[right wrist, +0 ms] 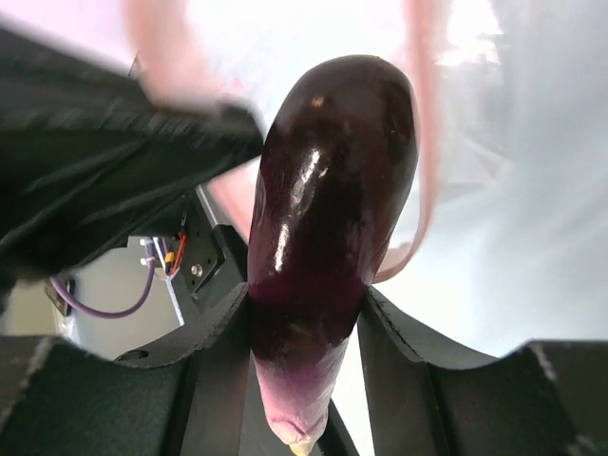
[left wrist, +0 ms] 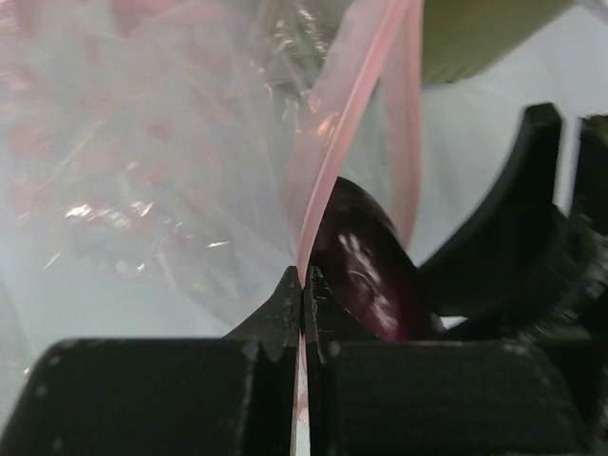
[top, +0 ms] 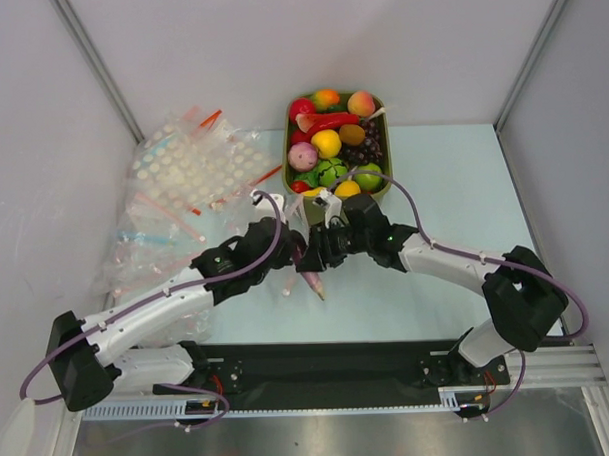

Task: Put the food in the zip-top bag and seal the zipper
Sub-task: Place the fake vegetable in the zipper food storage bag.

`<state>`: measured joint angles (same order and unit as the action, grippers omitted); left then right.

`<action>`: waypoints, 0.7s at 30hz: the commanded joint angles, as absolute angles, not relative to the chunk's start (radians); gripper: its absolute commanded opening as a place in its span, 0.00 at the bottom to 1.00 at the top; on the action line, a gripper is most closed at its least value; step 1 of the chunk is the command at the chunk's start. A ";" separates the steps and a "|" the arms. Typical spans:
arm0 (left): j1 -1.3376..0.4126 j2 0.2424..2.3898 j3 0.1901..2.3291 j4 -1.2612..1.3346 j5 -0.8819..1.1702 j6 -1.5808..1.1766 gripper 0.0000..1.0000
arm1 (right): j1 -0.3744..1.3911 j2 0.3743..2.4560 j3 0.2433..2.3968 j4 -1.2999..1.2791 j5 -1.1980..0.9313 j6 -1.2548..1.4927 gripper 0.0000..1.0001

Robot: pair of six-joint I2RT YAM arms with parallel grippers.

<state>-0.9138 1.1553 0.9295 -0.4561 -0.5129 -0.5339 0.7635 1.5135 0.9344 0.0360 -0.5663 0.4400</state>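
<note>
The left pincer [left wrist: 302, 287] is pressed together on the thin pale pink-red zipper strip [left wrist: 353, 114] of the clear thin plastic bag [left wrist: 228, 237]. The right pincer [right wrist: 306, 318] pinches the glossy dark purple toy eggplant [right wrist: 332, 180] near its pale end. The eggplant's rounded tip sits between the strip's two sides, just near of the olive-green tub [top: 384, 135].

The eggplant [right wrist: 328, 209] is dark purple, paler at one end. The zipper [left wrist: 356, 104] is pale pink, the zip-top bag [left wrist: 275, 190] clear.

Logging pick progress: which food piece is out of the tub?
The purple eggplant, clamped in the right gripper; every other piece sits in the olive-green tub.
</note>
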 commanded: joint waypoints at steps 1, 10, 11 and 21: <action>-0.945 1.118 0.917 -0.338 -0.413 -0.471 0.00 | 0.746 1.503 0.960 0.072 -0.615 0.483 0.32; -0.982 1.152 0.923 -0.299 -0.302 -0.434 0.00 | 0.709 1.468 0.928 0.110 -0.638 0.535 0.39; -0.982 1.167 0.926 -0.301 -0.295 -0.434 0.00 | 0.707 1.463 0.927 0.117 -0.641 0.537 0.40; -0.977 1.215 0.982 -0.392 -0.339 -0.505 0.00 | 0.699 1.425 0.919 0.091 -0.606 0.531 0.66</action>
